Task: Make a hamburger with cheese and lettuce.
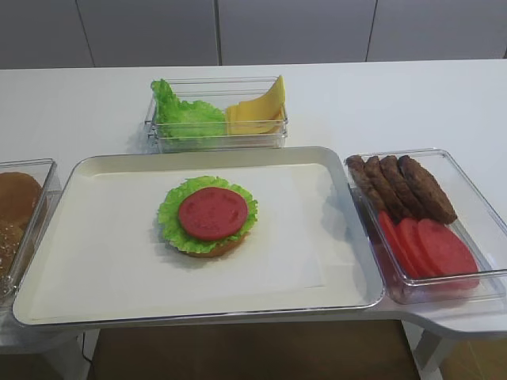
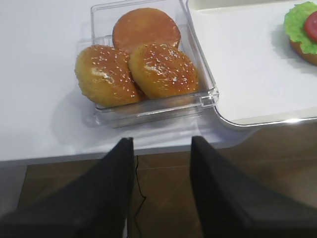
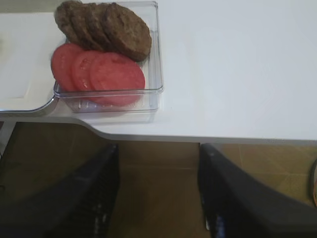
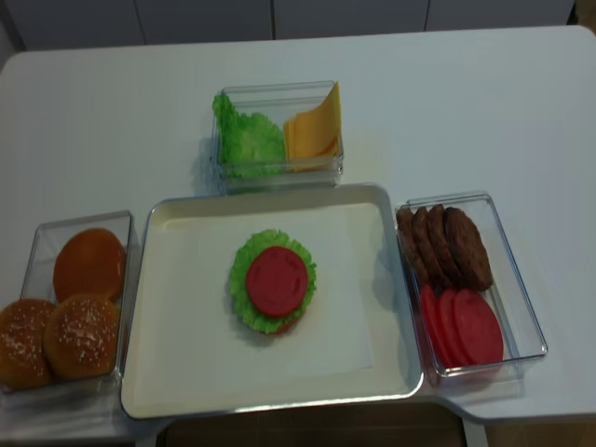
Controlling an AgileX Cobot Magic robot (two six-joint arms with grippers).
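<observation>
The hamburger sits mid-tray: a bun half, a ruffled green leaf and a round red slice on top. Its edge shows in the left wrist view. The cheese and spare lettuce stand in a clear box behind the tray. My left gripper is open and empty, off the table's front edge before the bun box. My right gripper is open and empty, off the front edge near the patty box. Neither gripper shows in the high views.
A white tray fills the middle. A clear box of sesame buns stands at its left. A clear box of dark patties and red slices stands at its right.
</observation>
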